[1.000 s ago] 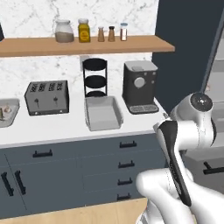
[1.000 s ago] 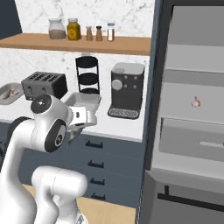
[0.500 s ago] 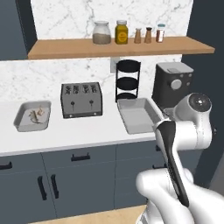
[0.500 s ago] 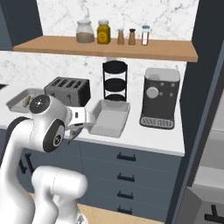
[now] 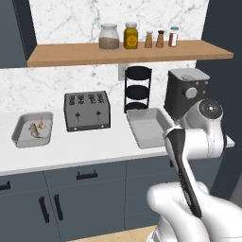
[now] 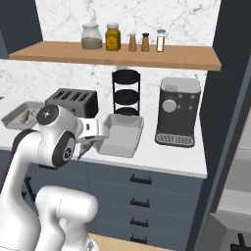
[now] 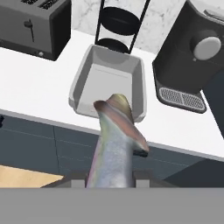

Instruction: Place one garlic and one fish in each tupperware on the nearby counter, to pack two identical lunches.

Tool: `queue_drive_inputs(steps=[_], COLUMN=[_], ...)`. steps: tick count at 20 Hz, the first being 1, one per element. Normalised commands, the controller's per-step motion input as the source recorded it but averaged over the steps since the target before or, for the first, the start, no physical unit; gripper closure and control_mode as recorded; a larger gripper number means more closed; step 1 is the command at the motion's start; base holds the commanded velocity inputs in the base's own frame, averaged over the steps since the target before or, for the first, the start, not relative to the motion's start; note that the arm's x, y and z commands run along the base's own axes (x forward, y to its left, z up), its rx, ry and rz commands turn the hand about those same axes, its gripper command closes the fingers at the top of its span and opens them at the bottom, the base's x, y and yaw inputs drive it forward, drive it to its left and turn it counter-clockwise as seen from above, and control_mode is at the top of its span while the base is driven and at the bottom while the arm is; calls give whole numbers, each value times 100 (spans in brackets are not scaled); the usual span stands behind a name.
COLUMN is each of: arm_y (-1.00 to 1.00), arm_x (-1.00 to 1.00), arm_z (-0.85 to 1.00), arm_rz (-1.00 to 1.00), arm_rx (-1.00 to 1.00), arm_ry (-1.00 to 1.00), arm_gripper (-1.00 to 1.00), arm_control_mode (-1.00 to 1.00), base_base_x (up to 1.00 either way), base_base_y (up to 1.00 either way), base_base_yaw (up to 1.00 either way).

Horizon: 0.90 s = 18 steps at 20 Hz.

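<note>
White marble wall, wooden shelf — dark blue-grey cabinets, tan floor.

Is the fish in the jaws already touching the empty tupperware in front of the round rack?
Apart. In the hand view the fish is held up in the jaws over the cabinet fronts, short of the tupperware, which lies empty on the counter.

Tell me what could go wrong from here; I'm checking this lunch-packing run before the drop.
The gripper holds the fish by one end, so it could slip or swing free before release. It hangs short of the empty tupperware, above the counter edge; released early, it may land outside. The coffee machine stands close beside that tray and could be bumped.
</note>
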Motion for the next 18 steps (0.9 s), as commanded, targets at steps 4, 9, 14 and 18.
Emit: queue_drive_inputs(steps=[4, 9, 14, 18], arm_y=[0, -3, 0, -4], arm_x=[91, 100, 100, 100], arm_z=[-3, -2, -4, -25], arm_rz=[-1, 1, 0, 0], arm_rx=[6, 13, 0, 0], arm_ry=[2, 13, 12, 13], arm_gripper=[100, 100, 100, 100], arm_control_mode=[-100, -100, -100, -100], base_base_x=[0, 0, 0, 0], base_base_y=[0, 0, 0, 0], base_base_yaw=[0, 0, 0, 0])
